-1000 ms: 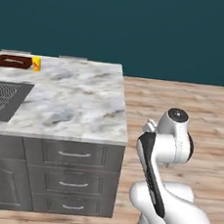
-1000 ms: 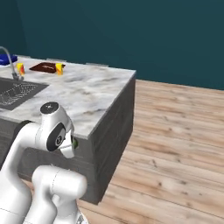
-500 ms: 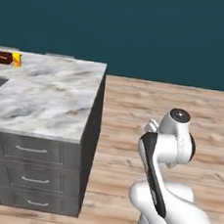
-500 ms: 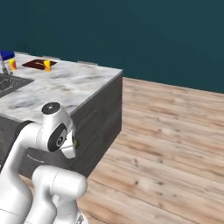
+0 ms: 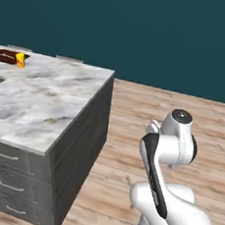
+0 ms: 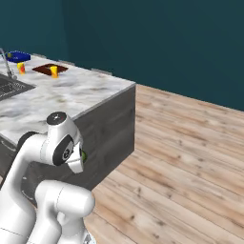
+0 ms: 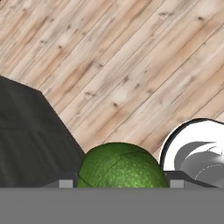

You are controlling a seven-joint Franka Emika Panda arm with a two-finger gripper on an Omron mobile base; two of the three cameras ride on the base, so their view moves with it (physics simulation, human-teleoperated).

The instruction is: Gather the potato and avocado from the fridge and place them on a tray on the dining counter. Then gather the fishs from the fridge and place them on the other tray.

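End effector [image 7: 121, 183] pinching avocado [image 7: 121, 168], tucked at arm, off tabletop [image 5: 41, 101] corner. Blue tray [image 6: 18, 56] at tabletop far end. Risk imo: base swing bumps corner, avocado slips.

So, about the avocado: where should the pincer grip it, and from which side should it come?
Probably across the broad middle, one finger on each flank, coming straight at its rounded side. In the hand view the avocado sits centred that way in the pincer, which is shut on it. Its skin is rounded and looks pebbled, so a grip near either end would likely slip off.
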